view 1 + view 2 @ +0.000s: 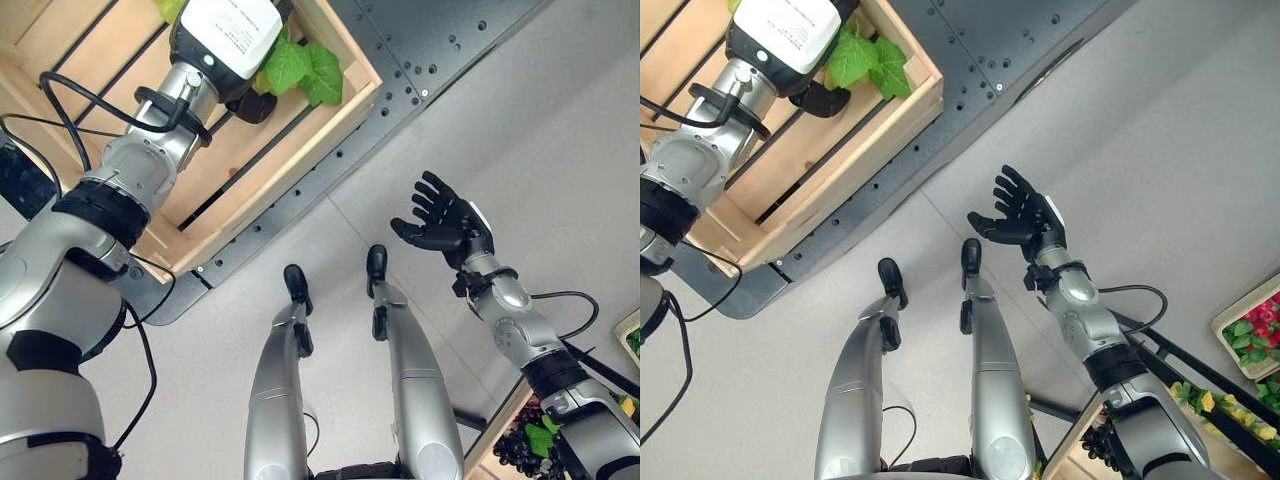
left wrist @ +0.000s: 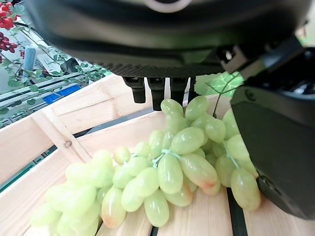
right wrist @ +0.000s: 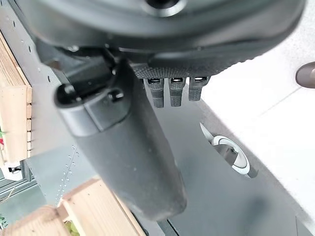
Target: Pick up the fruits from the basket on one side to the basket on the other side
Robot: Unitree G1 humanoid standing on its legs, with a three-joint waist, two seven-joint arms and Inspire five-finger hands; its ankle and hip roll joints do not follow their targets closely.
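Observation:
A bunch of green grapes (image 2: 172,167) lies on the slatted floor of a wooden crate (image 1: 300,140) at the upper left, with green leaves (image 1: 300,65) beside it. My left hand (image 1: 250,105) reaches down into this crate just above the bunch. Its fingers (image 2: 157,88) are straight past the grapes and its thumb (image 2: 275,147) stands close beside them, so it is open. My right hand (image 1: 1025,220) hangs in the air over the grey floor, fingers spread, holding nothing. A second wooden crate (image 1: 495,445) at the lower right holds dark grapes (image 1: 515,450).
The left crate rests on a dark perforated metal plate (image 1: 400,60). At the right edge a tray (image 1: 1230,322) holds red flowers or fruit, and yellow and green plants (image 1: 1230,410) lie below it. Bare grey floor lies between the crates.

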